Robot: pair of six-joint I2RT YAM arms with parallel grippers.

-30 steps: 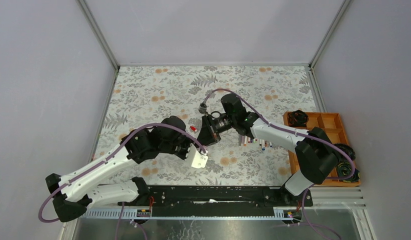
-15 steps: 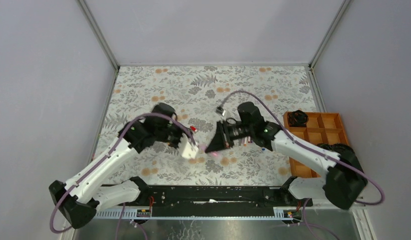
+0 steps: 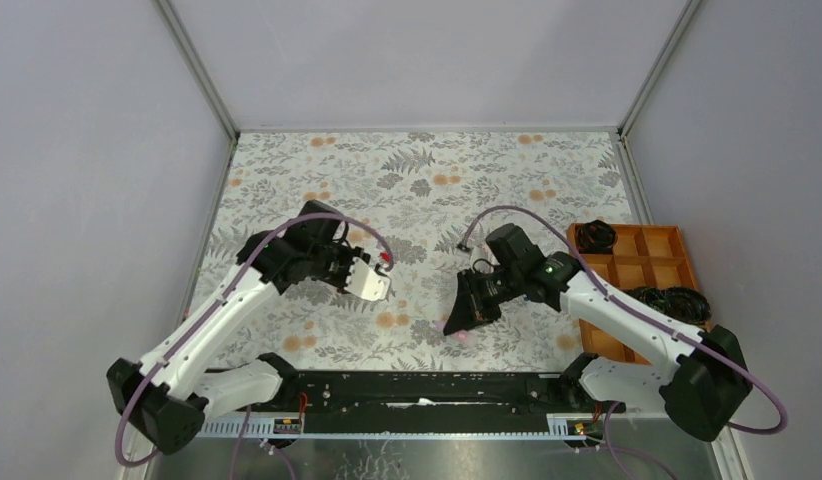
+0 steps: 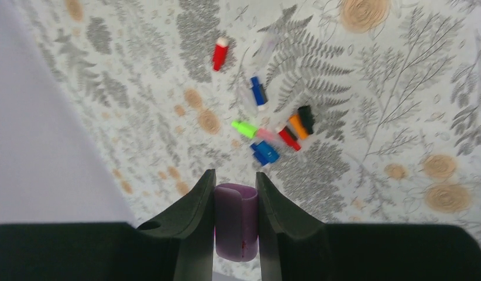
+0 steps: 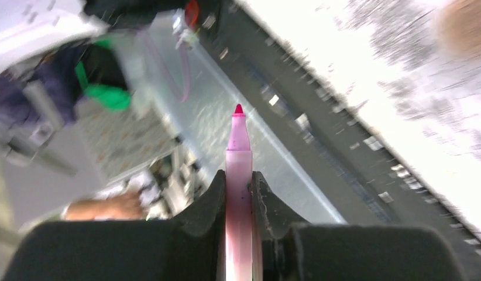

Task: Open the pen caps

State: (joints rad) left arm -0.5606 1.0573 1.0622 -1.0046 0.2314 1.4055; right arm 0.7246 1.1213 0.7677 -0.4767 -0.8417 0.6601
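Both arms have pulled apart since a sec ago. They were nose to nose mid-table; now the left gripper (image 3: 370, 283) sits back over the left side, and the right gripper (image 3: 462, 318) has swung down toward the near rail (image 3: 427, 385). Cap's off.

Left fingers are closed to cap width on a stubby purple cap (image 4: 236, 222), gripped across its sides and seated deep btwn them. Right fingers are pinched tight on the pink pen (image 5: 237, 140). Its barrel runs up btwn them, w/ the magenta tip bare and pointing out past the table edge.

Handling, my read:
- **Cap:** light, hard, smooth plastic. It'll prob roll or bounce if you drop it from height, so let go low.
- **Pen:** thin, stiff, slick. It can swivel in a two-point pinch, so don't knock it. The ink end would smear; keep it off the cloth.
- **Next pens:** take the barrel mid-length w/ one gripper and the cap across its sides w/ the other, then pull straight along the axis.

Room: loose caps (image 4: 295, 125) lie clustered on the floral table (image 3: 287, 180) ahead of the left gripper, w/ one red cap (image 4: 219, 54) apart from them. Cloth shows either side of the cluster for a set-down. The right side is tighter: the rail is just below the pen tip, and the orange tray (image 3: 655, 229) is near that arm's elbow. Grey walls (image 3: 107, 150) flank both sides, so keep your swings short.
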